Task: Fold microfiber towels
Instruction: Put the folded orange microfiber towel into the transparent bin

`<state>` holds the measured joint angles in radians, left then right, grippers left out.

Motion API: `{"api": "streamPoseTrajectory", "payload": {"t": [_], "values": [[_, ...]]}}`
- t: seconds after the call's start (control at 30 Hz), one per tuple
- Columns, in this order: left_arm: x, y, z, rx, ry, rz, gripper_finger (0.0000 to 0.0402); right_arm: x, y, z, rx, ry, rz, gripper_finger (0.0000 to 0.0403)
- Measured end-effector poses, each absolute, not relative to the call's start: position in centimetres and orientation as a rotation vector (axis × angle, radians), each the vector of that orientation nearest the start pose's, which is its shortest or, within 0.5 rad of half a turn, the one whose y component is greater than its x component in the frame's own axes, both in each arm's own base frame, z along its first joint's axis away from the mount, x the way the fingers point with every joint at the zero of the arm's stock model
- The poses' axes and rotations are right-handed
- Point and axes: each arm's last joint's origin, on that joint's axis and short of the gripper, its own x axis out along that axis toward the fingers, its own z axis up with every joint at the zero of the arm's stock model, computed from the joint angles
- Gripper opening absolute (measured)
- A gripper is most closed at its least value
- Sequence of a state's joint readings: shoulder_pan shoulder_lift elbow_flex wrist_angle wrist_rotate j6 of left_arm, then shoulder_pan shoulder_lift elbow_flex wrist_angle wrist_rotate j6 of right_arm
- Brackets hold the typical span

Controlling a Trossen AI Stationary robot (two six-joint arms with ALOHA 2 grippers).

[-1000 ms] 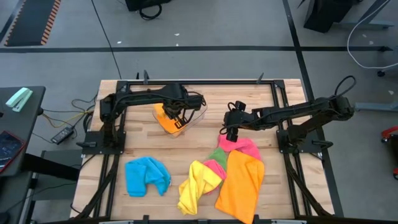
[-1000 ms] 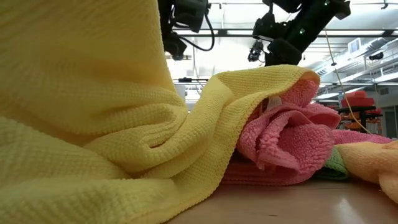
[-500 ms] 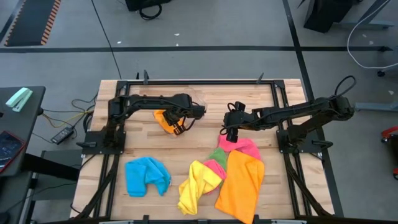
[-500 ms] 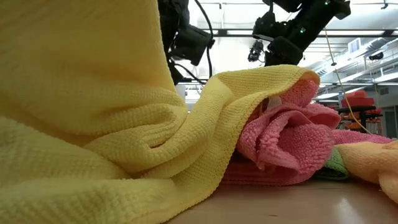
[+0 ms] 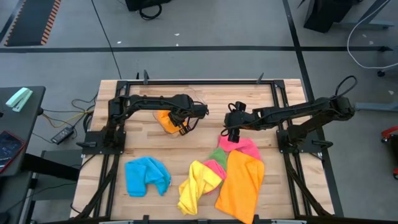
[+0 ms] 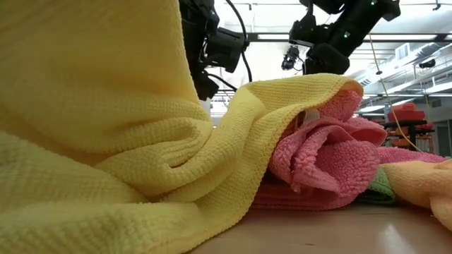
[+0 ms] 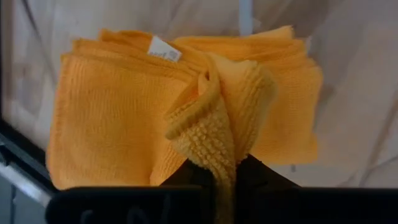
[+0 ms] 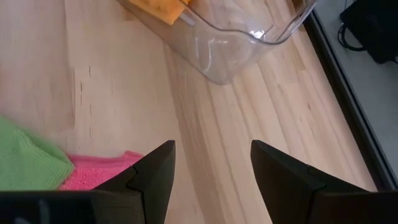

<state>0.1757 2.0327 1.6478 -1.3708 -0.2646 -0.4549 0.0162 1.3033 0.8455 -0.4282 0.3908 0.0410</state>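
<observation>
A folded orange towel [image 7: 124,118] lies in the clear plastic tub [image 8: 236,46] at the table's far middle. My left gripper [image 7: 221,167] reaches down into the tub [image 5: 186,112] and is shut on that towel [image 5: 166,119]. My right gripper [image 5: 229,133] hangs open over the bare wood next to the pink towel [image 5: 244,147], nothing between its fingers [image 8: 155,171]. Near the front lie a blue towel [image 5: 147,176], a yellow towel [image 5: 198,185], a larger orange towel [image 5: 241,186] and a green towel [image 5: 217,155], loosely heaped. My left gripper pinches a raised ridge of the folded orange towel [image 7: 214,134] between its two fingers [image 7: 258,174], at the middle of one edge. The fingers come from above, pointing steeply down. The rest of the towel lies flat and folded in several layers below the pinch.
The tub's clear wall [image 8: 205,43] stands just beyond my right gripper. In the low view the yellow towel [image 6: 106,141] fills the foreground and the pink towel [image 6: 325,162] lies behind it. Black frame rails [image 5: 186,81] run around the table.
My left gripper has gone down into the tub and a little toward the table's right edge, carrying the folded orange towel, which now sits low in the tub. The gripper has stayed shut on it.
</observation>
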Motion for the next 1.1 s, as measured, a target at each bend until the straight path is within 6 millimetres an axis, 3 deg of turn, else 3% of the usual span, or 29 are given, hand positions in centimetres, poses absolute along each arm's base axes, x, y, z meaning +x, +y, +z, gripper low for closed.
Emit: {"api": "streamPoseTrajectory", "payload": {"t": [0.23, 0.63, 1.1], "values": [[36.8, 6.8, 20.8, -0.340, 1.609, 0.681, 0.0052, 24.8, -0.7, 24.5, -0.129, 0.807, -0.370, 0.0218], [37.1, 5.5, 20.9, -0.326, 1.599, 0.642, 0.0030, 23.6, -0.7, 25.7, -0.117, 0.774, -0.374, 0.0218], [36.4, 5.1, 19.6, -0.278, 1.661, 0.605, 0.0104, 23.5, -0.8, 25.8, -0.123, 0.777, -0.372, 0.0218]]}}
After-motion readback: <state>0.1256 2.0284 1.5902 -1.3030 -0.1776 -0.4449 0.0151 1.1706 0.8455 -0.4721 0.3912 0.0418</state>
